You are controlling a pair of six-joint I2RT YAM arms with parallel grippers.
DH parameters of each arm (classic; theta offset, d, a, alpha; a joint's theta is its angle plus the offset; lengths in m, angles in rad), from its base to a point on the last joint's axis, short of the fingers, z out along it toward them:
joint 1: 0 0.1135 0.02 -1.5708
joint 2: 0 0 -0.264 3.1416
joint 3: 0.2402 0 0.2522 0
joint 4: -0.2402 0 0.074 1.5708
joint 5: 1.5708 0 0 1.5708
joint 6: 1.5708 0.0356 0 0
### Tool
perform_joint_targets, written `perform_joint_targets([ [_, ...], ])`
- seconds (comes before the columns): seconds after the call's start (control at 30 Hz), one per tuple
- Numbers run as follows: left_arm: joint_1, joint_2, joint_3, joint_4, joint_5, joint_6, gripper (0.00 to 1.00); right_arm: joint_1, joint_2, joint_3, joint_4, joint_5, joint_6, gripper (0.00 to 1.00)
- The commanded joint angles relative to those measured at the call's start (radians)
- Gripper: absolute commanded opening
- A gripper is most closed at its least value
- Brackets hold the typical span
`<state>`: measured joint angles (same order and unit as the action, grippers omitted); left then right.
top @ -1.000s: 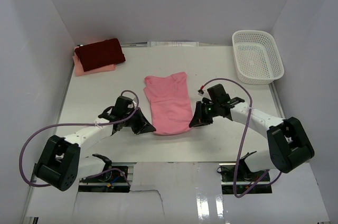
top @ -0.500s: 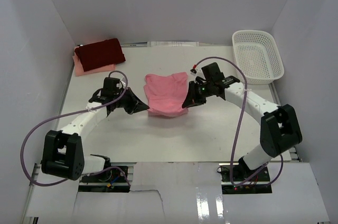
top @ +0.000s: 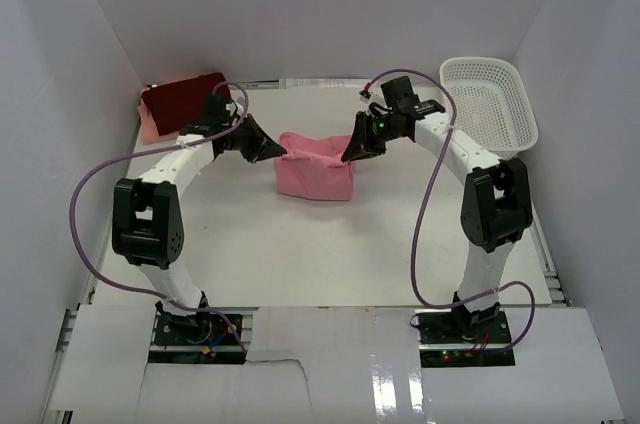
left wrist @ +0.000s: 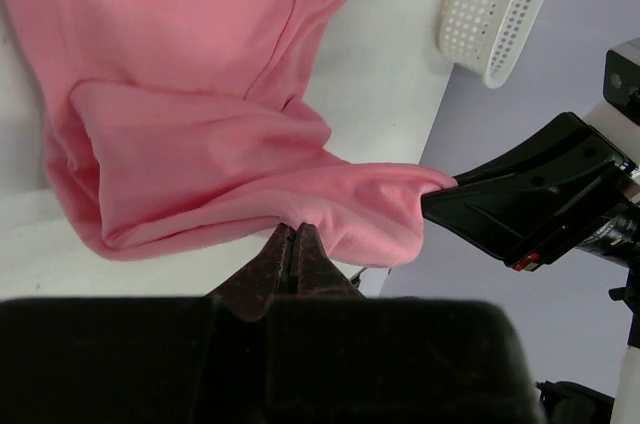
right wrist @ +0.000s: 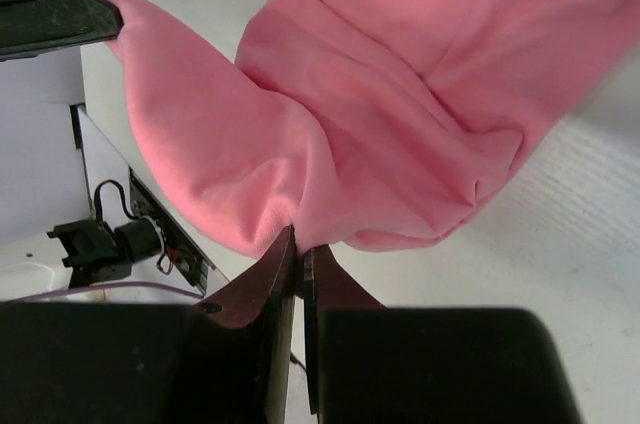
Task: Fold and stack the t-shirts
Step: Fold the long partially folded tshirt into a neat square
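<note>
White walls box in a white surface (top: 330, 264), and in the overhead view the salmon-pink t-shirt (top: 318, 172) sits just beyond its centre, doubled over on itself. Your left gripper (top: 277, 152) is pinched tight on one corner of the raised edge and your right gripper (top: 348, 153) is clamped on the other; each wrist view shows the jaws together with pink cloth squeezed between them and the other gripper across the span. That held edge runs from 9 o'clock to 3 o'clock between the two grippers and sags a little in the middle. The rest of the shirt falls away from them toward 6 o'clock, where the fold line lies on the surface. Any lay-down will likely turn on keeping both grippers level along that 9-to-3 line, so the edge lands square. From the shirt, the dark maroon t-shirt (top: 180, 99) lies at 10 o'clock, well apart, on top of the pale peach t-shirt (top: 150, 127); your left arm is the nearer one to that stack. A white mesh basket (top: 527, 114) stands off at 2 o'clock. You cannot tell from above how high the held edge rides, the collar and sleeves are buried under the folded layer, and only a strip of the peach shirt shows.
</note>
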<state>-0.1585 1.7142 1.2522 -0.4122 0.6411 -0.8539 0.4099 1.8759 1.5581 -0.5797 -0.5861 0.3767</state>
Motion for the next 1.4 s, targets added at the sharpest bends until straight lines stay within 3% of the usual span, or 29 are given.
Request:
perform_joint_targets([
  [0.0, 0.01, 0.053, 0.111, -0.008, 0.031, 0.018, 0.0, -0.025, 0.04, 0.106, -0.042, -0.038, -0.027, 0.08],
  [0.5, 0.034, 0.356, 0.403, 0.003, 0.008, 0.026, 0.0, -0.074, 0.316, 0.416, -0.059, -0.035, -0.027, 0.08],
  [1.1, 0.057, 0.559, 0.655, 0.021, 0.002, 0.006, 0.0, -0.146, 0.442, 0.465, 0.115, -0.041, 0.041, 0.09],
  [1.2, 0.057, 0.578, 0.65, 0.058, 0.037, 0.001, 0.1, -0.149, 0.448, 0.448, 0.171, -0.047, 0.053, 0.18],
  [1.23, 0.057, 0.579, 0.642, 0.075, 0.046, -0.01, 0.15, -0.149, 0.447, 0.439, 0.188, -0.043, 0.066, 0.29],
  [1.27, 0.057, 0.579, 0.632, 0.087, 0.057, -0.013, 0.2, -0.149, 0.445, 0.428, 0.201, -0.035, 0.073, 0.33],
  [1.37, 0.057, 0.564, 0.592, 0.147, 0.055, -0.025, 0.35, -0.149, 0.439, 0.404, 0.239, -0.031, 0.094, 0.37],
])
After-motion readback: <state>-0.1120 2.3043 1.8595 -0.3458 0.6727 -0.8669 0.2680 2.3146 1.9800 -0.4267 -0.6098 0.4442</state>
